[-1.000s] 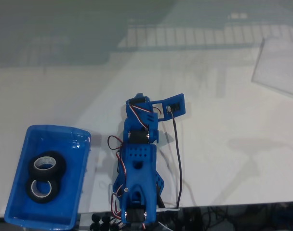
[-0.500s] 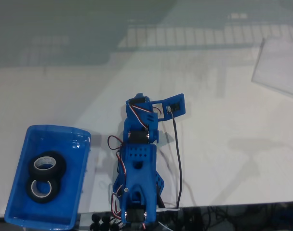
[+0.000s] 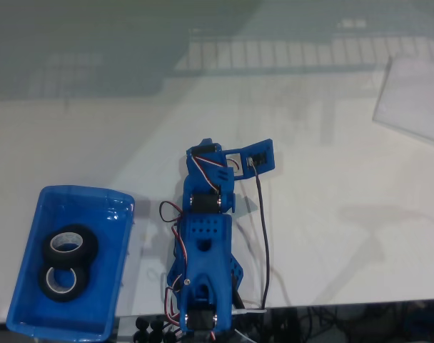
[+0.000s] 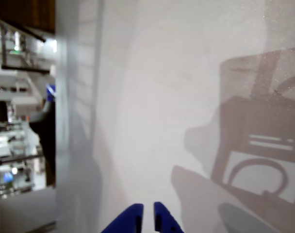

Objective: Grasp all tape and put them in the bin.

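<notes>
In the fixed view, one glossy blue bin [image 3: 31, 300] sits at lower left, holding two black ring-shaped tape rolls [image 3: 69, 246] [image 3: 62, 281], touching, with pale cores. Right of it, one blue arm [image 3: 206, 250] lies folded on the white table [image 3: 331, 179]. In the wrist view, the gripper [image 4: 147, 213] is nearly shut, holding nothing.

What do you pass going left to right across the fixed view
Bin holding two tape rolls, then the arm, then a black cable, then a pale sheet at the far right.
</notes>
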